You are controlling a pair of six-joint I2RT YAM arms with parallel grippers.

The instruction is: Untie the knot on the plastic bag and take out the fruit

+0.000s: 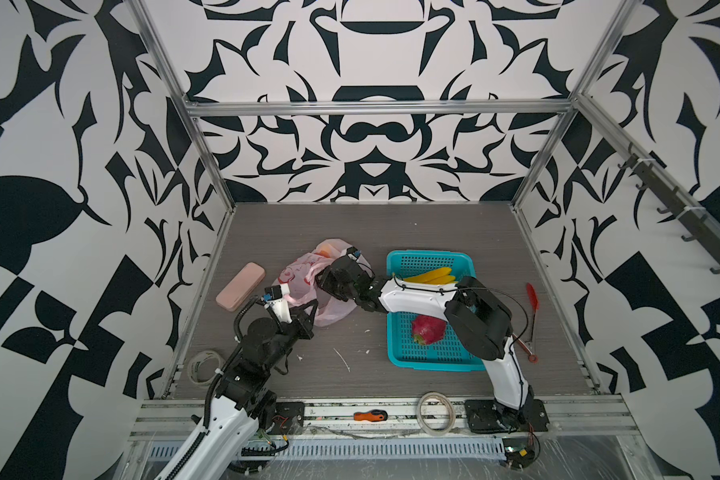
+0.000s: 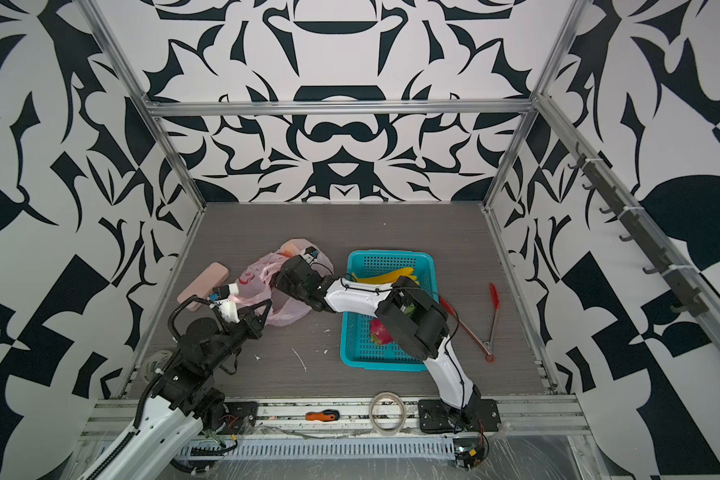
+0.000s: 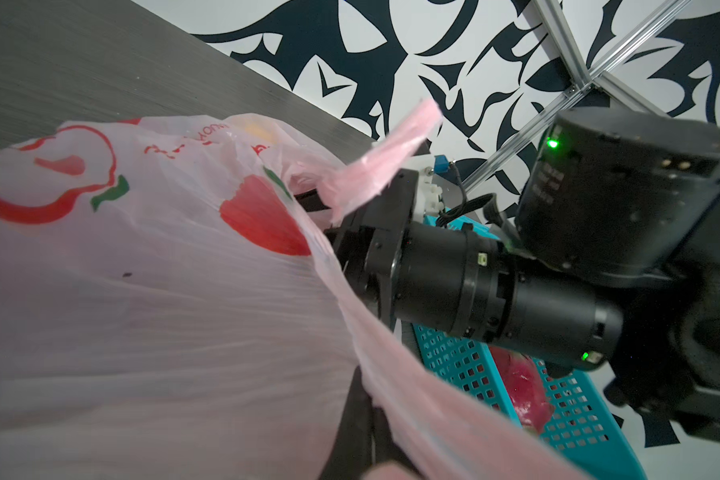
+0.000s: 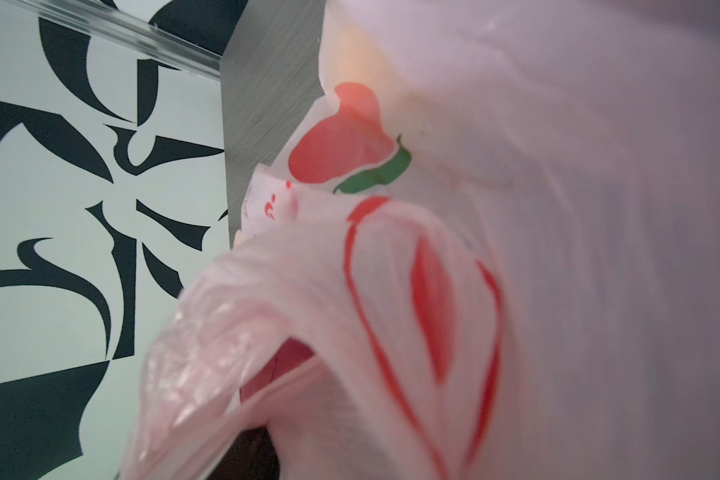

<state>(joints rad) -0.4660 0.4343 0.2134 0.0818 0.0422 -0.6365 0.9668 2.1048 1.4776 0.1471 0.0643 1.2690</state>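
The pale-pink plastic bag (image 1: 304, 270) lies crumpled at the table's centre-left, with red and green print (image 3: 262, 220). My left gripper (image 1: 311, 309) is shut on a stretched strip of the bag's edge (image 3: 395, 399) at its near side. My right gripper (image 1: 326, 277) reaches into the bag from the right, and film hides its fingers. No knot shows; one loose handle end (image 3: 395, 153) stands free. An orange glow (image 1: 328, 249) shows through the bag's far end. A banana bunch (image 1: 429, 276) and a magenta dragon fruit (image 1: 428, 329) lie in the teal basket (image 1: 400, 266).
The right arm stretches over the basket. A pink case (image 1: 240, 286) lies left of the bag. Red tongs (image 1: 532, 307) lie right of the basket. Two tape rolls (image 1: 203, 368) (image 1: 435, 413) and an orange screwdriver (image 1: 370, 414) sit near the front rail. Patterned walls enclose the table.
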